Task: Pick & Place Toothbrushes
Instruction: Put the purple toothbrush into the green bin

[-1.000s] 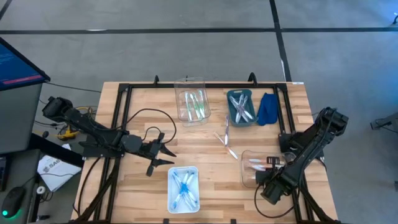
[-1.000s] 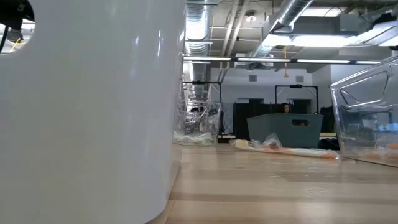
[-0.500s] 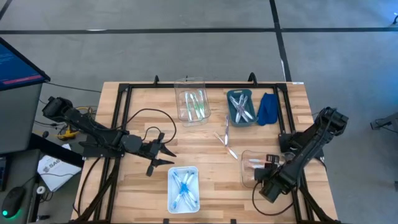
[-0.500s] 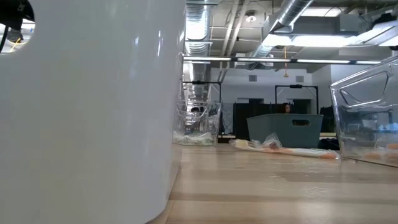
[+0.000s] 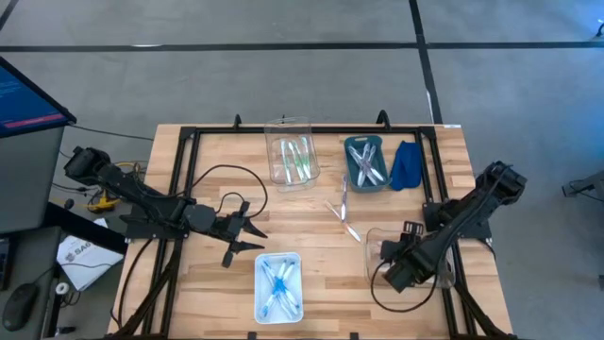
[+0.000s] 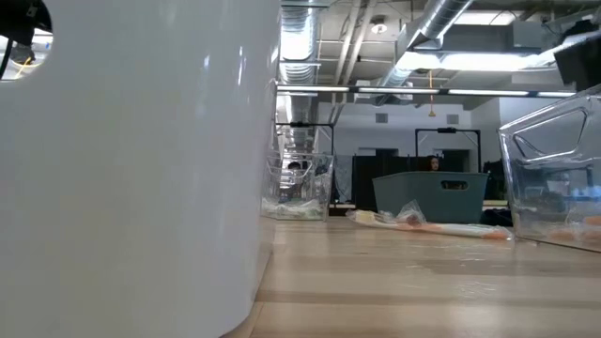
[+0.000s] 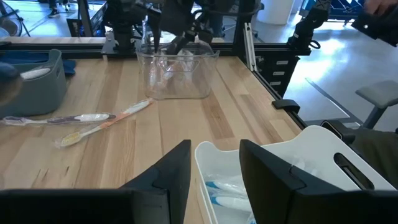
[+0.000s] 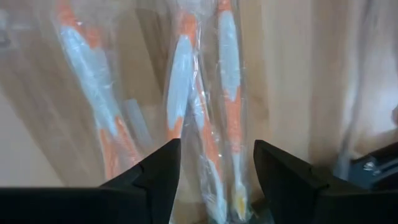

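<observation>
The right gripper (image 8: pixel 211 180) hangs over the clear box (image 5: pixel 412 257) at the near right of the table (image 5: pixel 217 189). Its fingers are spread apart and nothing is between them. Right under them lie orange toothbrushes (image 8: pixel 205 124) in shiny wrappers, side by side on the bottom of that box. So I think the drop is done, and the job now is to lift away cleanly.

To do that well, the arm should go straight up. If it tips sideways it could bump the thin wall of the box and push it along. The fingers should not catch on a wrapper either, or a brush may ride up with them.

Two more loose toothbrushes (image 5: pixel 343 210) lie on the bare wood in the middle, between the boxes. They are thin and slippery, so the fingers must come down across one handle, not both, and pinch it near the middle.

The other brushes are sorted: green ones in the far clear box (image 5: pixel 292 161), grey-white ones in the dark bin (image 5: pixel 365 161), blue ones in the white bin (image 5: pixel 278 286).

The left gripper (image 5: pixel 247 236) waits just beside the white bin, its fingers apart and holding nothing.
</observation>
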